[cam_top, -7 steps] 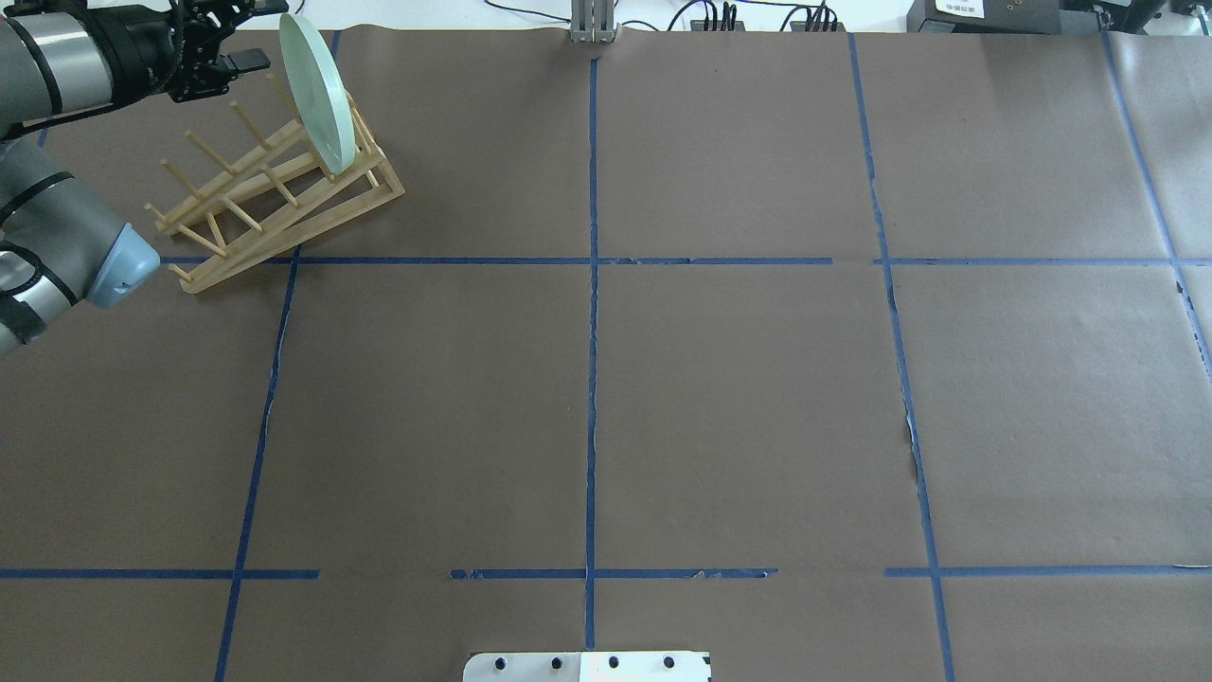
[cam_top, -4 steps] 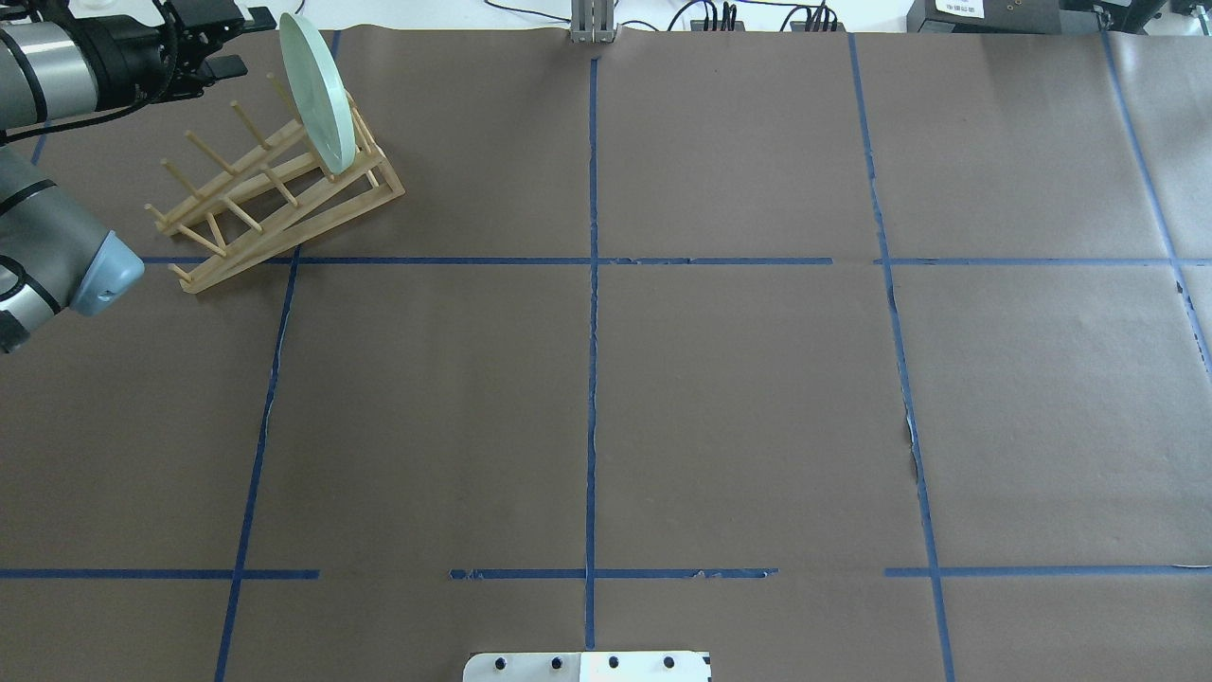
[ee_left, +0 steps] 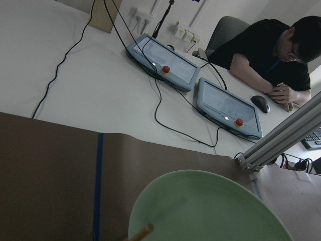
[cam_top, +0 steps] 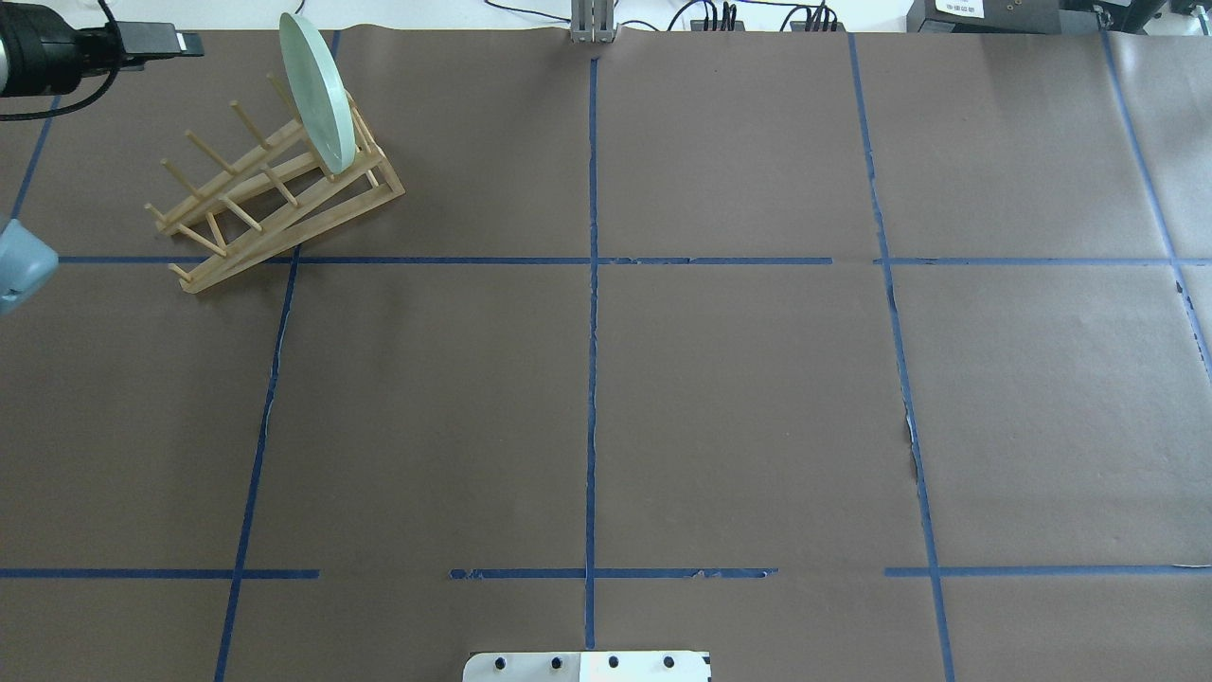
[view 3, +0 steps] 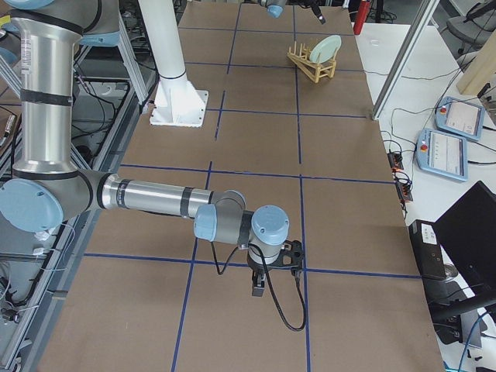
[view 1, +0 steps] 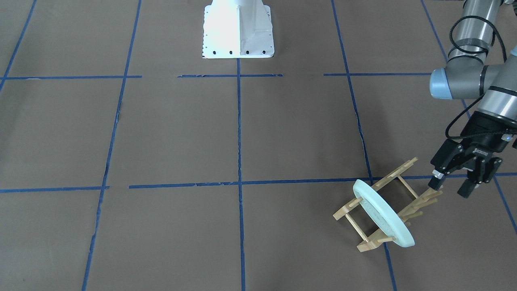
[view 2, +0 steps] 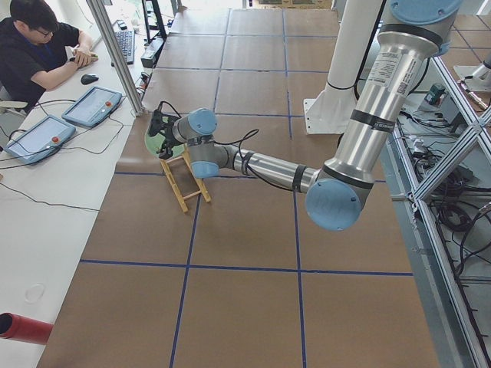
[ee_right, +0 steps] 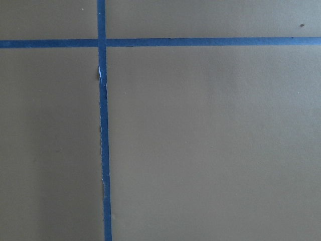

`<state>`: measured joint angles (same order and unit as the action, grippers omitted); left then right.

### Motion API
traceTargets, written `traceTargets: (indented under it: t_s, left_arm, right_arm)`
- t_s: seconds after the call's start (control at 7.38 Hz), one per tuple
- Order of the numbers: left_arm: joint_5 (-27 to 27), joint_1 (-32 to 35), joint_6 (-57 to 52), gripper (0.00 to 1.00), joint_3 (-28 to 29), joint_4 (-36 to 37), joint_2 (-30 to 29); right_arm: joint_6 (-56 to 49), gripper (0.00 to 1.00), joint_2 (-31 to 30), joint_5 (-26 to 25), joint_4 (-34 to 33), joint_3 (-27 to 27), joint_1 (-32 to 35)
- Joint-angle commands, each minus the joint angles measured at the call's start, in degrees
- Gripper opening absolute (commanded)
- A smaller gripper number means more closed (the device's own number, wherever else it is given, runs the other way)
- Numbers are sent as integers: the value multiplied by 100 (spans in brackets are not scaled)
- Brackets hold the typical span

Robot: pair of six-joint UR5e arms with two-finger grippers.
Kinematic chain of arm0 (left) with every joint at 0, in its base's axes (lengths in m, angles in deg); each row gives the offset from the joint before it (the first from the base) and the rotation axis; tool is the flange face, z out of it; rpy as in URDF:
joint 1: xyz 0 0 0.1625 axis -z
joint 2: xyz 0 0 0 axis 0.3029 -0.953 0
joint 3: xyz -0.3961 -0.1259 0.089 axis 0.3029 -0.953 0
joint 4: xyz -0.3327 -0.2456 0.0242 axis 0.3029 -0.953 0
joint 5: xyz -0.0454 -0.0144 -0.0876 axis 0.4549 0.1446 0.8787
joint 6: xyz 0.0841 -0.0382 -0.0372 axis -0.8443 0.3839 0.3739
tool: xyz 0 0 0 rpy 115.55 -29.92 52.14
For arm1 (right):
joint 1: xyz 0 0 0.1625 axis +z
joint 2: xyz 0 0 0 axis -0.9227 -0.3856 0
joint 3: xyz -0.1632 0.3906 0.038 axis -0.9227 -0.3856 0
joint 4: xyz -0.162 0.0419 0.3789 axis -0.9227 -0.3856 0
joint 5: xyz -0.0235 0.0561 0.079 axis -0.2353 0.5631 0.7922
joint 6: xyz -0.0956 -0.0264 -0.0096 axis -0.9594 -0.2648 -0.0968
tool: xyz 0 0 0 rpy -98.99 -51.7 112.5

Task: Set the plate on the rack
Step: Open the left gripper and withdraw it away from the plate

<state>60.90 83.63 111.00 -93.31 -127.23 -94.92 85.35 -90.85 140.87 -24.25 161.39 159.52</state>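
The pale mint-green plate (view 1: 383, 220) stands on edge between the pegs at one end of the light wooden rack (view 1: 394, 173). In the overhead view the plate (cam_top: 317, 90) stands at the far end of the rack (cam_top: 284, 218), at the table's far left. My left gripper (view 1: 449, 188) is open and empty, just beside the rack's other end and clear of the plate. The left wrist view shows the plate's upper rim (ee_left: 210, 211). My right gripper (view 3: 262, 285) shows only in the exterior right view, low over the table far from the rack; it is open.
The white robot base plate (view 1: 238, 32) sits at the table's near-robot edge. An aluminium post (cam_top: 592, 24) stands at the far edge. Beyond that edge is a white desk with two control pendants (ee_left: 228, 108) and a seated person (ee_left: 271, 55).
My left arm has drawn back to the left, away from the plate, and now shows only at the overhead view's left edge. The plate and rack have not moved.
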Motion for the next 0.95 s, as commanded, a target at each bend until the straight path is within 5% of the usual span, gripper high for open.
traceTargets:
  t_s: [0.0,0.41,0.81]
  left_arm:
    - [126,272,-1046,100,-548,767,556]
    - [135,641,-2872,100,-1436,2751,918]
    - [923,1351,-5049,100,-1281,4353,919]
  right_arm:
    - [0,100,0,0,0,4,0]
    - [0,100,0,0,0,4,0]
    - [0,100,0,0,0,4,0]
